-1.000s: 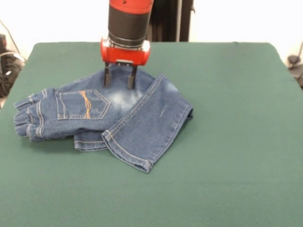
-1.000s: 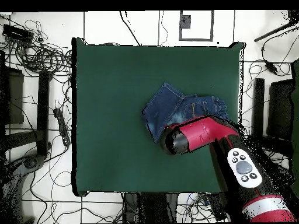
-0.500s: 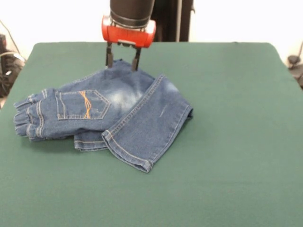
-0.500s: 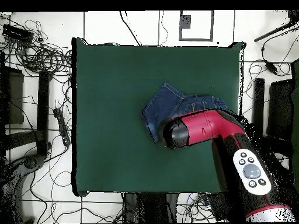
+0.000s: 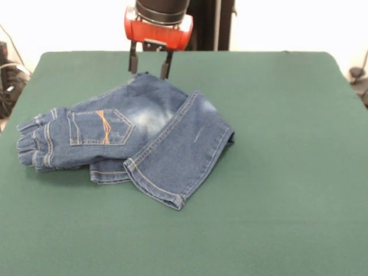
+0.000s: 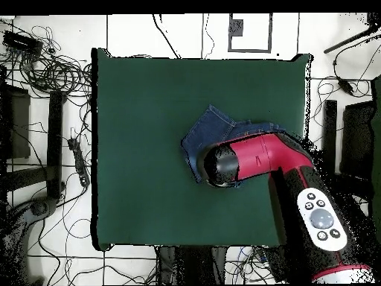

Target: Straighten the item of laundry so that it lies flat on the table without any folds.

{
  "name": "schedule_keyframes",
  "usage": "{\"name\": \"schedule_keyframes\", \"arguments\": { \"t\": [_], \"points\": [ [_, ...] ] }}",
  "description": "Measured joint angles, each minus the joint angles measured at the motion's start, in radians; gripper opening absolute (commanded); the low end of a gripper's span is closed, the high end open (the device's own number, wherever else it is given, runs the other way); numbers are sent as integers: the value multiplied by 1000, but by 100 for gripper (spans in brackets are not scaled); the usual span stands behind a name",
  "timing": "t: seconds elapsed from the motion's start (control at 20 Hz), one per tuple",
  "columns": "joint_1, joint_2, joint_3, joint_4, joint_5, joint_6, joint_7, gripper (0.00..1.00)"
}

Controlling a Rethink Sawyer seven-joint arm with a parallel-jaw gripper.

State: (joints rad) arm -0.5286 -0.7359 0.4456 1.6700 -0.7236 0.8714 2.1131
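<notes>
Folded jeans (image 5: 132,141) lie on the table (image 5: 276,172), tool (image 5: 149,66) above them.

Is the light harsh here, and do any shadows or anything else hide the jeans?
Front view: soft, even light; the jeans throw only a thin shadow on the table, with bright background behind. Overhead view: no strong shadows, but the arm covers much of the jeans.

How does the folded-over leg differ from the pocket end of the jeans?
The folded leg lies smooth and slants across the garment, its hem toward the camera; the pocket end sits underneath it, bunched at the gathered waistband and carrying orange stitching. Both are faded blue denim resting on the table.
</notes>
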Motion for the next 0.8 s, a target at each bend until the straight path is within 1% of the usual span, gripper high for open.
{"name": "schedule_keyframes", "arguments": {
  "t": [0.3, 0.5, 0.8],
  "points": [
    [9, 1, 4, -1, 35, 6, 0, 100],
    [32, 1, 4, -1, 68, 26, 0, 100],
    [57, 0, -2, 10, 73, 22, 0, 100]
  ]
}}
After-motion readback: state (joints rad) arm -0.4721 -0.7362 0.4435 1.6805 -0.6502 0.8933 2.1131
